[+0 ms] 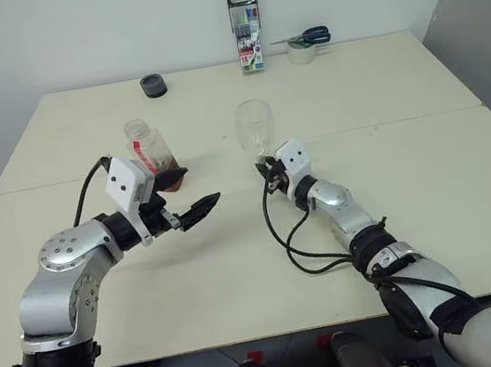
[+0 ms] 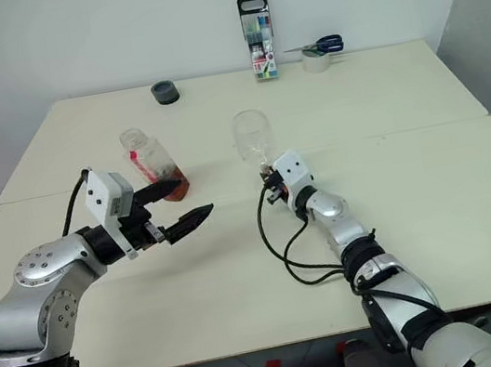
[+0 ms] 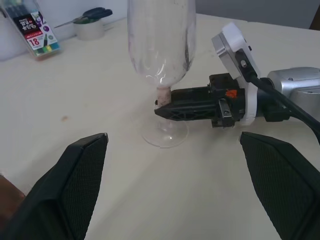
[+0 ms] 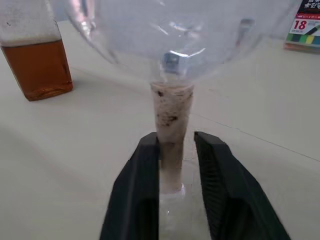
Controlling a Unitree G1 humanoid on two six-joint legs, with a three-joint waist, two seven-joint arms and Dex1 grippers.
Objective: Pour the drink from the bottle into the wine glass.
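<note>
Standing mid-counter, just right of centre — the wine glass (image 1: 255, 125), stem flanked by the right gripper (image 4: 175, 150), jaws close on either side with a thin gap, contact not certain. Seen close from the right wrist: smudged stem, amber drink (image 4: 37, 70) low in the bottle (image 1: 152, 154). Reaching level from the left, forearm raised — the left gripper (image 1: 193, 197), jaws spread wide, empty, bottle standing uncapped just behind.
</note>
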